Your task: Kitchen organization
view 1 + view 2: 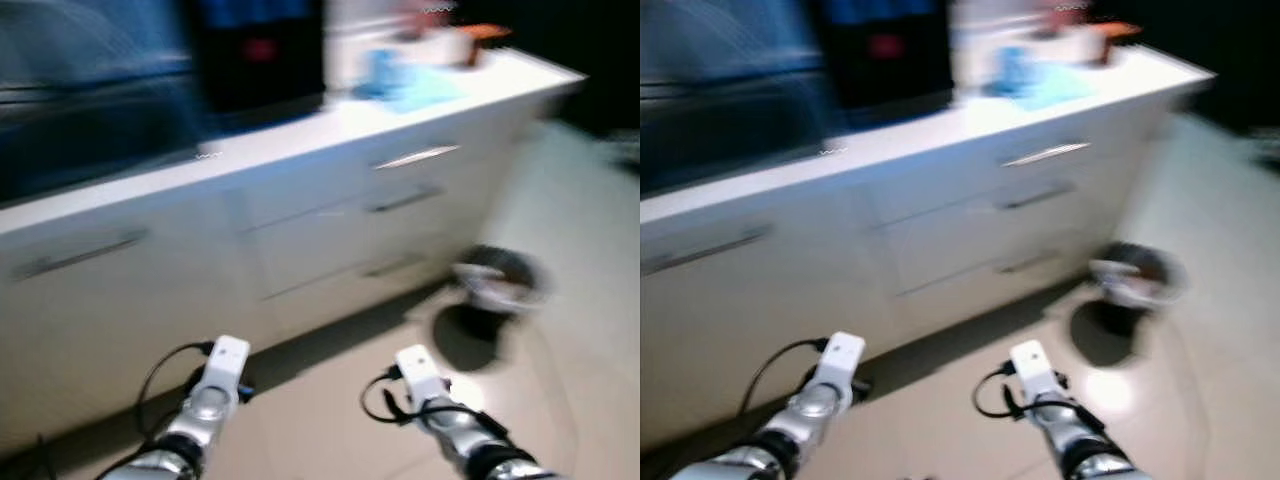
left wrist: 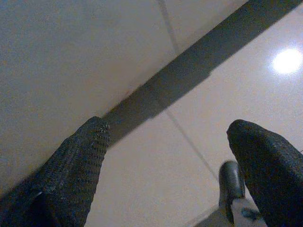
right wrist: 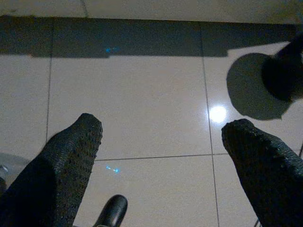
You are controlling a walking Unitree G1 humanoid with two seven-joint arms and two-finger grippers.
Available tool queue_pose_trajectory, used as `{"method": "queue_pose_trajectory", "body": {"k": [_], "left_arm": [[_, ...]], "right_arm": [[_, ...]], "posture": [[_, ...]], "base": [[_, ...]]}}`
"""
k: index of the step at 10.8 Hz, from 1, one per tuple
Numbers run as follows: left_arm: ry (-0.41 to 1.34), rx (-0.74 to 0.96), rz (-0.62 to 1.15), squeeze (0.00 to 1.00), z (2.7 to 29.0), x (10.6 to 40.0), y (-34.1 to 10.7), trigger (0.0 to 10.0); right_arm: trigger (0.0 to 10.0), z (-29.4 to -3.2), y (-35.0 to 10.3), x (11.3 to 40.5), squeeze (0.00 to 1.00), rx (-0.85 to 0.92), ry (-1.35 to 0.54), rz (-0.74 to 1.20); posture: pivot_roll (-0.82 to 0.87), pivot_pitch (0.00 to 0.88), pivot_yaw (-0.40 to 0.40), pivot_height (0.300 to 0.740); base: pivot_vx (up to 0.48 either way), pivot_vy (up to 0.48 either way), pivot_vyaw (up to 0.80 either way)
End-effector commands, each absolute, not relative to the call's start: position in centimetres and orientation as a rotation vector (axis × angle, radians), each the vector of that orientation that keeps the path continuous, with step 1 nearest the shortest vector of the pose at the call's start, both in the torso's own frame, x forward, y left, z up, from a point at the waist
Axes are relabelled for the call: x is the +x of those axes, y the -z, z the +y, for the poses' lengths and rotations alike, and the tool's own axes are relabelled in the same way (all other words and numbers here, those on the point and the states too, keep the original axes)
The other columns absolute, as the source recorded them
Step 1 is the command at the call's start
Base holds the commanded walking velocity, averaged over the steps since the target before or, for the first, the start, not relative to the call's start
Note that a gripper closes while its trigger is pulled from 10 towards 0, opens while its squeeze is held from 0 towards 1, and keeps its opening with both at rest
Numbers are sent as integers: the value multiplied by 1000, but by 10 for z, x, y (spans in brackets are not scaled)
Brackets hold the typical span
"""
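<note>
Left gripper (image 2: 165, 142): jaws standing wide apart and gripping nothing, hanging low over the pale floor tiles (image 2: 156, 189) by the dark toe-kick strip (image 2: 189, 75) at the foot of the cabinets.
Right gripper (image 3: 161, 137): jaws spread wide and holding nothing, pointing down at the glossy tiles; a bright ceiling-light reflection (image 3: 218, 114) is glinting on the floor between the two black fingers (image 3: 71, 156).
Bin (image 1: 497, 282): a small round dark container with something pale inside is sitting on the floor ahead of the right jaws and off to their right, throwing a round shadow (image 3: 251, 87); too blurred to tell its contents.
Surface (image 1: 300, 135): a long white counter is running well beyond both sets of jaws, above white drawer fronts with metal bar handles (image 1: 415, 157).
On the surface: a blue cloth-like item (image 1: 400, 85), a pale container and an orange object (image 1: 485, 35) are lying at the far right end, well apart from both jaws; all smeared by motion blur.
Appliance (image 1: 260, 50): a dark unit is showing a red glow, standing on the surface beyond the left jaws.
</note>
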State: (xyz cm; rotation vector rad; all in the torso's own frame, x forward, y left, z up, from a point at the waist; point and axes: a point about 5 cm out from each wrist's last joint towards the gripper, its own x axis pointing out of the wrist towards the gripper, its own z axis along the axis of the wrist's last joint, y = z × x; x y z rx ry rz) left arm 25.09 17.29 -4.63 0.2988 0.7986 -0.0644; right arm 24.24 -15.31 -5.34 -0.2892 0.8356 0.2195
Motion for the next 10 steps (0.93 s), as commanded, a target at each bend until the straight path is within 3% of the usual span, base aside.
{"method": "queue_pose_trajectory", "body": {"k": [1, 8, 10], "left_arm": [[53, 301, 810, 0, 178, 250, 46, 10000], [57, 232, 799, 0, 176, 253, 44, 10000], [20, 153, 707, 0, 177, 271, 30, 10000]], "right_arm": [[10000, -150, 54, 242, 0, -297, -232, 839], [10000, -154, 54, 241, 0, -286, -225, 837], [10000, -155, 40, 260, 0, -143, -165, 756]], "posture": [[35, 20, 54, 740], [32, 18, 50, 740], [23, 22, 48, 740]], "base": [[0, 0, 800], [0, 0, 800], [0, 0, 288]]}}
